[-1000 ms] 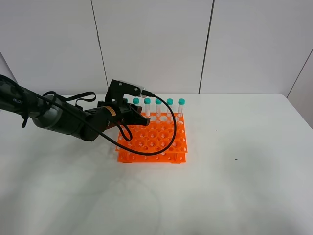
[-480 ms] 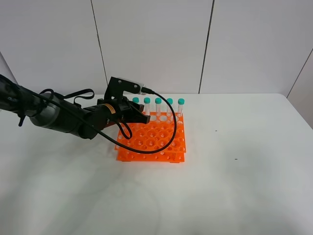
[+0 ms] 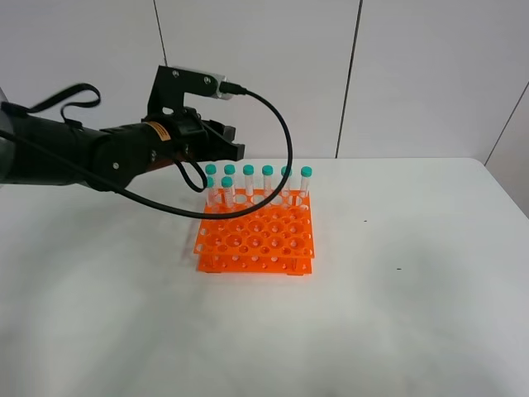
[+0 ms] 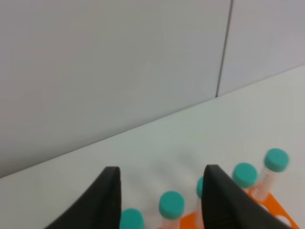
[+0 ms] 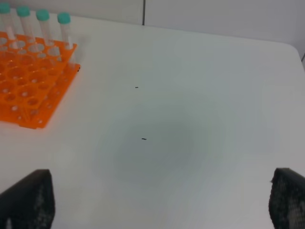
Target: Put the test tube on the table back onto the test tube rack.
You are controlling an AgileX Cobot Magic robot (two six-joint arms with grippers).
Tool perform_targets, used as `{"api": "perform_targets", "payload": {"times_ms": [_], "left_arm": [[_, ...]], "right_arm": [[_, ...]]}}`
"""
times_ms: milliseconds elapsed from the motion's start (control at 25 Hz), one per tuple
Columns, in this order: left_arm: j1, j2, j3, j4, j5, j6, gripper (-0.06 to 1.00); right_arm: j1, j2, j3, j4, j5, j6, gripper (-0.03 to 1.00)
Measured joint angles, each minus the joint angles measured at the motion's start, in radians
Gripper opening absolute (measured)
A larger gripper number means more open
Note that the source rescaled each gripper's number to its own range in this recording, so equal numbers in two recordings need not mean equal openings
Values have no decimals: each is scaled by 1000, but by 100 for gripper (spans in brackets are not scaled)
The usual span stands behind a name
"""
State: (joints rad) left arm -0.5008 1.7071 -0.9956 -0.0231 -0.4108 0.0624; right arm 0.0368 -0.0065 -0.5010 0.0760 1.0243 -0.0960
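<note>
I judge the job done: no tube lies on the table (image 3: 397,314), the tubes (image 3: 267,180) stand in the rack (image 3: 258,241), and my left gripper (image 4: 159,191), fingers apart and empty, hangs above it.

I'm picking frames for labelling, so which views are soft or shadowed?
Left wrist: soft throughout, the teal caps and dark fingers blurred. Right wrist: sharper, a faint grey shadow on the table. Exterior high: even light, crisp test tube rack, no glare.
</note>
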Motion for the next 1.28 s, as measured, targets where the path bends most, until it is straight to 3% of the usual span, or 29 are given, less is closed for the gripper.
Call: {"api": "perform_targets", "payload": {"times_ms": [80, 200, 280, 520, 680, 800, 1120, 1280], "left_arm": [[0, -69, 0, 0, 110, 0, 53], [1, -140, -30, 0, 309, 0, 84], [7, -152, -81, 0, 459, 0, 94], [31, -18, -392, 2, 1032, 1, 100], [98, 115, -598, 2, 1301, 1, 100], [183, 166, -667, 2, 1372, 1, 100], [476, 180, -673, 11, 1496, 1, 100], [520, 180, -673, 13, 1585, 1, 100]], "right_arm": [[0, 0, 0, 0, 0, 0, 100], [0, 0, 0, 0, 0, 0, 100], [0, 0, 0, 0, 0, 0, 100], [0, 0, 0, 0, 0, 0, 100], [0, 0, 0, 0, 0, 0, 100], [0, 0, 0, 0, 0, 0, 100], [0, 0, 0, 0, 0, 0, 100], [0, 0, 0, 0, 0, 0, 100]]}}
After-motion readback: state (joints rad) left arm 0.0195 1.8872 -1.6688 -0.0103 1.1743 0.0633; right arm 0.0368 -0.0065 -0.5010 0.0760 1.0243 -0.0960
